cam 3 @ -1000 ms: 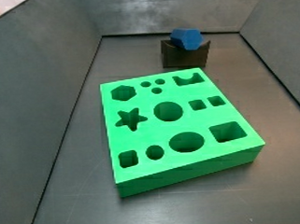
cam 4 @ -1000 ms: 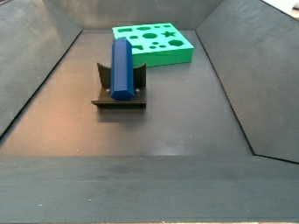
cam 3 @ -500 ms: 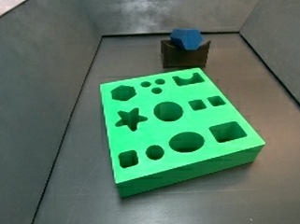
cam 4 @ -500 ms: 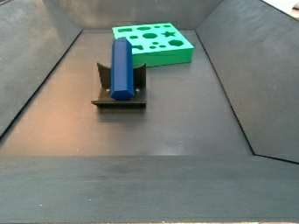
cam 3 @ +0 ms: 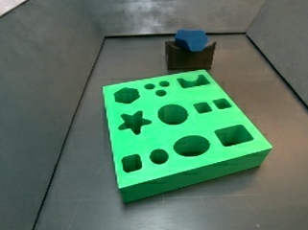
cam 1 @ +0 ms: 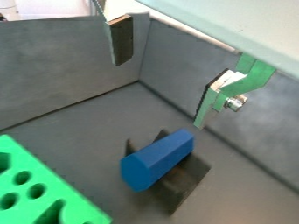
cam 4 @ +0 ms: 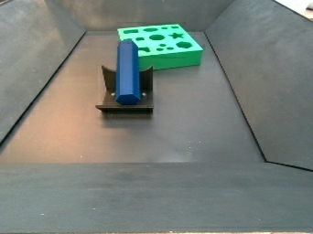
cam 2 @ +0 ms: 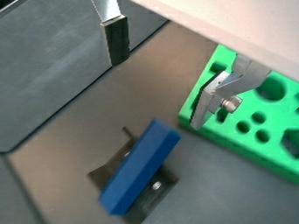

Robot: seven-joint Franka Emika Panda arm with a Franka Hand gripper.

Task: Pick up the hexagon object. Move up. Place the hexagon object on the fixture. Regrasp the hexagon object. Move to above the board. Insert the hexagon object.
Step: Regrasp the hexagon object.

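Tool (cam 1: 176, 74) wide open and holding nothing, poised above the bin floor, seen only in both wrist views (cam 2: 163, 66); not visible in either side view. One finger (cam 1: 121, 39) up near the grey wall, its mate (cam 1: 225, 94) set well apart. One hexagon object (cam 4: 126, 69), blue, lying lengthwise in the notch of one fixture (cam 4: 124, 101), clear of both fingers; shown also in both wrist views (cam 1: 156, 160) (cam 2: 138, 166). One board (cam 3: 184, 133), bright green, flat on the dark floor (cam 4: 159, 137), just beyond the fixture (cam 3: 190, 55) and apart from it. Thirteen cut-outs in the board, perhaps, though the smaller ones blur together. Sloping grey walls (cam 3: 54, 102) all round; nothing between tool and bar. Bar, fixture and board unmoved since a second ago.
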